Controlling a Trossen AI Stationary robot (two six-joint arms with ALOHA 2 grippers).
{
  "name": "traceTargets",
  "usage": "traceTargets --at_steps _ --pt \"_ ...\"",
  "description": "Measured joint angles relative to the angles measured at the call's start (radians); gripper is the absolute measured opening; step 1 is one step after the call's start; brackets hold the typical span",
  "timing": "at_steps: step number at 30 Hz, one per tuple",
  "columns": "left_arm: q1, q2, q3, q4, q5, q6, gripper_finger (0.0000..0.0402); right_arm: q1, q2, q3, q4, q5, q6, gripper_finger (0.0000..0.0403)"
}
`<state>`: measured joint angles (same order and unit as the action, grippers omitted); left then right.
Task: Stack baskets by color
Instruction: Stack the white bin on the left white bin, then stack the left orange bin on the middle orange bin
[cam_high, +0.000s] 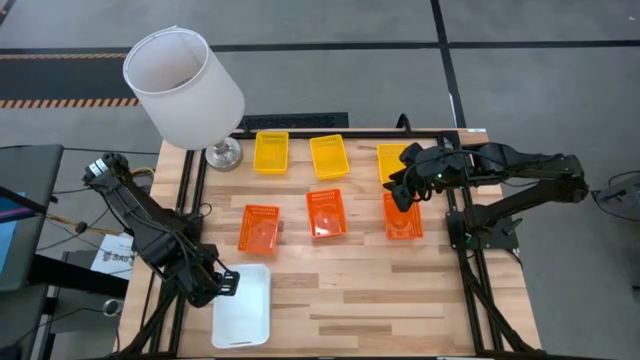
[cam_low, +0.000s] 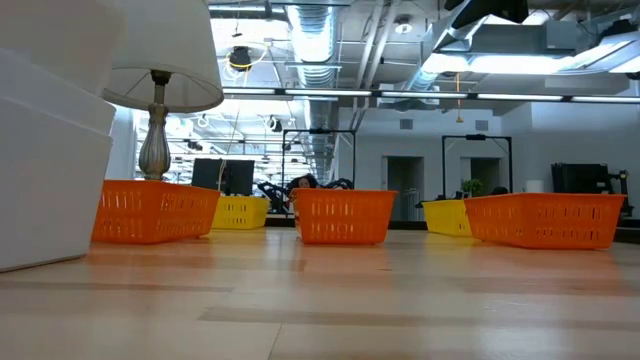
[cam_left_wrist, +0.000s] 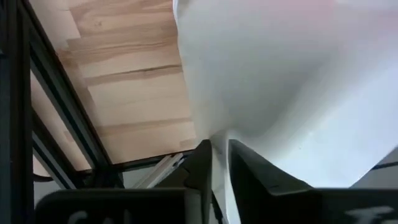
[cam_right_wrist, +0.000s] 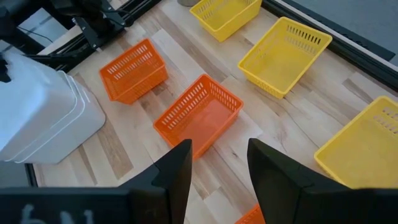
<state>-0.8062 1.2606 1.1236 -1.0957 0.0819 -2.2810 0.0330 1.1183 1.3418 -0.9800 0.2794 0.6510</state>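
Wood-plank table (cam_high: 380, 300) seen from above, w/ two dark robot arms, one at each side. Three yellow baskets sit in a row along the far edge: left one (cam_high: 271, 151), middle one (cam_high: 329, 156), and right one (cam_high: 394, 158), partly hidden under the right arm. Just nearer, a 2nd row of three orange baskets: left (cam_high: 260, 229), middle (cam_high: 326, 213), right (cam_high: 403, 220). All six stand apart, none nested. White baskets (cam_high: 243, 304) sit at the near-left corner as one nested pile; the right wrist view shows stepped rims (cam_right_wrist: 46, 118), approx. three layers.

Left gripper (cam_high: 224, 283) is at the pile's left rim. In the left wrist view its fingers (cam_left_wrist: 202, 163) stand v. narrow, w/ the thin white wall running down between them; whether they actually pinch it can't be told.

Right gripper (cam_high: 402, 196) hangs above the table between the right yellow basket and right orange basket, over the orange one's far edge. Its fingers (cam_right_wrist: 177, 165) are part open, holding nothing; the middle orange basket (cam_right_wrist: 200, 115) lies beyond them.

White lampshade (cam_high: 183, 86) on a silver lamp base (cam_high: 224, 154) stands at the far-left corner, beside the left yellow basket. Low view: orange baskets in front, yellow behind, lamp stem (cam_low: 155, 140) at left.
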Motion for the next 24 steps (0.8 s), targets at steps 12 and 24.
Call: traceTargets --at_steps 12,24 --pt "0.0 0.0 0.0 -0.01 -0.027 0.026 0.0124 0.0 0.0 0.0 0.0 -0.001 -0.005 0.0175" --pt "0.0 -0.051 0.0 -0.022 -0.097 0.041 0.0167 0.0 0.0 0.0 0.0 -0.002 -0.005 0.0175"
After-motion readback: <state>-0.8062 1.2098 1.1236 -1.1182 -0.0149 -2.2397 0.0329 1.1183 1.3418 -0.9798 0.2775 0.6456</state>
